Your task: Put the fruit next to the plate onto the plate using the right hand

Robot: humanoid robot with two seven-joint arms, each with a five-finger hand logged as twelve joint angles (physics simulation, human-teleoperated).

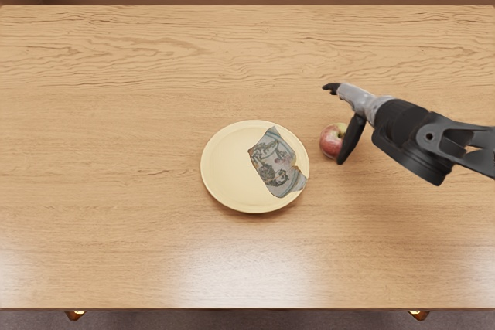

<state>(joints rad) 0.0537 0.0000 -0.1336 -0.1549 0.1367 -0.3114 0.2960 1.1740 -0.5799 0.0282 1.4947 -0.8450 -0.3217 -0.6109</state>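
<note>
Fruit: one small round red-and-yellow apple [333,140] stands on the light brown wooden table [116,191], off the plate. It lies just beside the rim of the round cream-yellow plate [232,168], at about 2 to 3 o'clock from the plate's centre, with a thin strip of bare wood between the two.

Plate: flat on the table, a little toward 4 o'clock from the table's middle. A grey patterned patch [274,161] covers its 3 o'clock portion, from near the centre out to the rim. The pattern is too fine to make out.

Right hand [362,111]: at 3 o'clock from the apple, on a dark forearm [421,141] that comes in from the picture's right edge.

- The fingers are spread apart and grasp nothing.
- One pale grey finger [352,96] stretches toward 9 o'clock, and its dark tip passes above the apple's 12 o'clock side without meeting it.
- One dark finger [352,138] points down toward 7 o'clock, right against the apple's 3 o'clock flank. I cannot tell whether it touches the skin or stops just short.
- The remaining fingers cannot be made out separately.

The apple sits upright and unheld.
</note>
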